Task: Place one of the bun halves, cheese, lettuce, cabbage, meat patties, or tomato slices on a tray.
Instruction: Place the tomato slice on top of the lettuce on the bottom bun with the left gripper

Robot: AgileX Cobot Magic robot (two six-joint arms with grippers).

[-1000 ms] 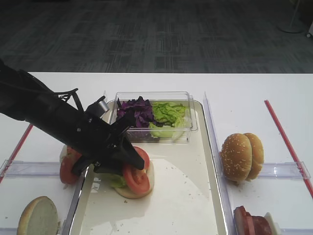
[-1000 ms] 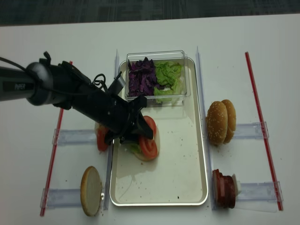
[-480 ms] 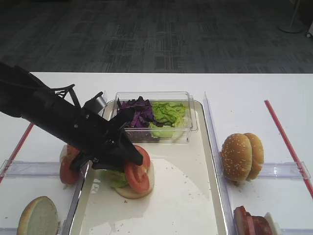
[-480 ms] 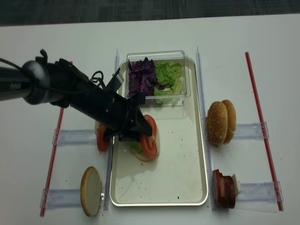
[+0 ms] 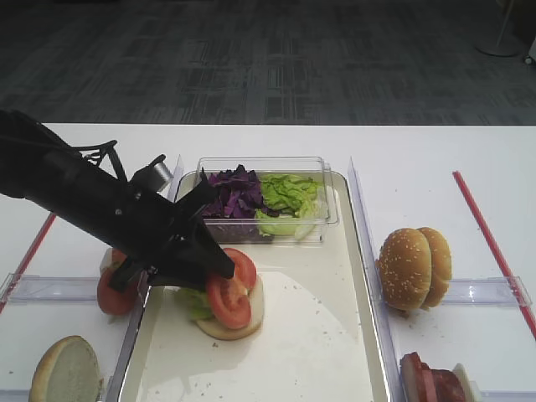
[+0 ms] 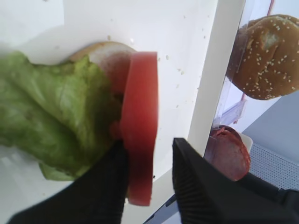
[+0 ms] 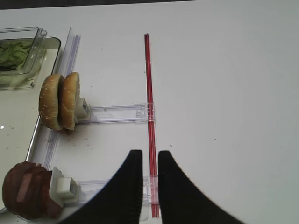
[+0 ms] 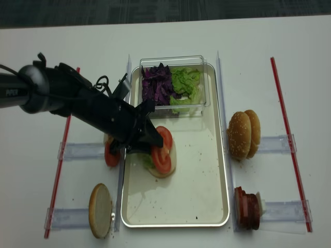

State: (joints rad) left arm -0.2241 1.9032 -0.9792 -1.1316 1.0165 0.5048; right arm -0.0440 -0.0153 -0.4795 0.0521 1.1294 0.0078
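One tomato slice (image 6: pixel 140 126) stands on edge, loose between our parted left gripper (image 6: pixel 148 179) fingers, just above the lettuce (image 6: pixel 51 112).

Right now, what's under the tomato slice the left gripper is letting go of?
Lettuce on a bun bottom, on the tray. The tomato slice and left gripper cover the rest.

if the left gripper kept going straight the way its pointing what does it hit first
Most likely the off-white floor of the long silvery-rimmed tray. The left gripper, letting go of a round red tomato slice on the pale bun bottom, points right across the tray; further on stand the sesame-seeded bun tops, though depth is unclear.
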